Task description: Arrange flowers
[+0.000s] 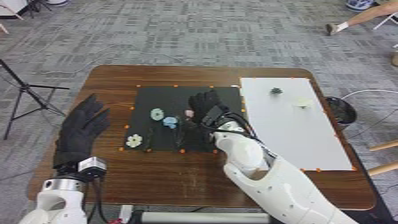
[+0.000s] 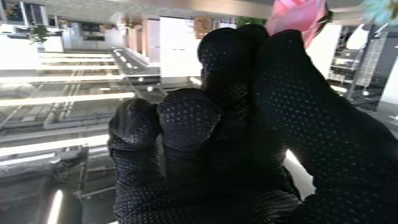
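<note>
Flowers (image 1: pixel 157 114) on the black mat (image 1: pixel 182 92), white one (image 1: pixel 134 140) by its near left corner. Left hand (image 1: pixel 78 132)'s relaxed, open. Farther in, right hand (image 1: pixel 209 106) looks to be close to the pink one (image 2: pixel 298 16). I'd go snug but gentle, come straight up clear of the blue one (image 1: pixel 170 121), no rushing.

We've got a brown, round-cornered wooden table (image 1: pixel 160 180) here, with 1 black rectangular mat (image 1: pixel 169 99) and 1 white rectangular sheet (image 1: pixel 302 135) lying flat side by side, little orange markers (image 1: pixel 182 151) along their edges.
</note>
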